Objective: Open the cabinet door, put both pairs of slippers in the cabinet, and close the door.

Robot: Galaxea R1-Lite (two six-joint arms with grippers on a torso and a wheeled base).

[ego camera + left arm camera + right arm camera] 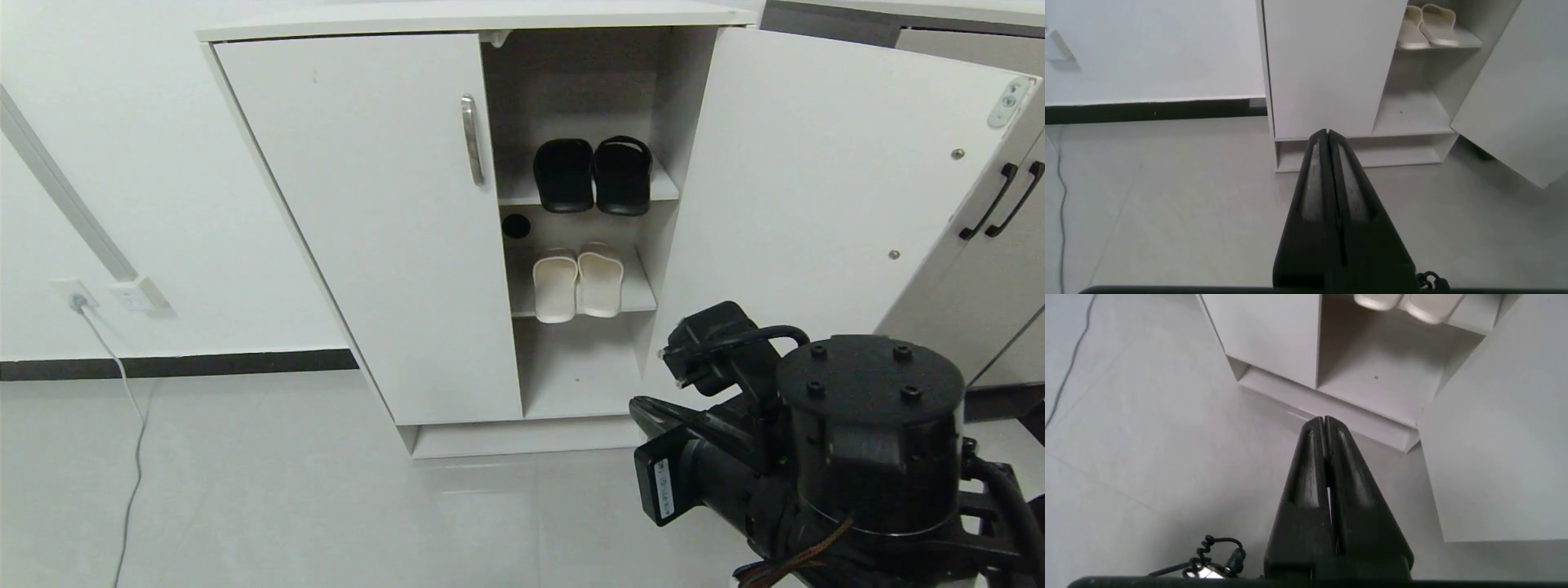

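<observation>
The white cabinet point(367, 220) stands with its left door shut and its right door point(816, 188) swung wide open. A pair of black slippers point(593, 175) sits side by side on the upper shelf. A pair of white slippers point(578, 283) sits on the shelf below, also seen as white slippers point(1429, 24) and white slippers point(1413, 304). My left gripper point(1326, 132) is shut and empty, low over the floor in front of the cabinet's base. My right gripper point(1325, 420) is shut and empty too, over the floor near the open compartment, with the open door point(1503, 457) beside it.
The bottom compartment point(575, 367) is bare. A wall socket point(77, 298) with a cable trailing onto the floor is at the far left. A grey cabinet with black handles point(1000, 200) stands behind the open door. Open floor point(286, 506) lies to the left.
</observation>
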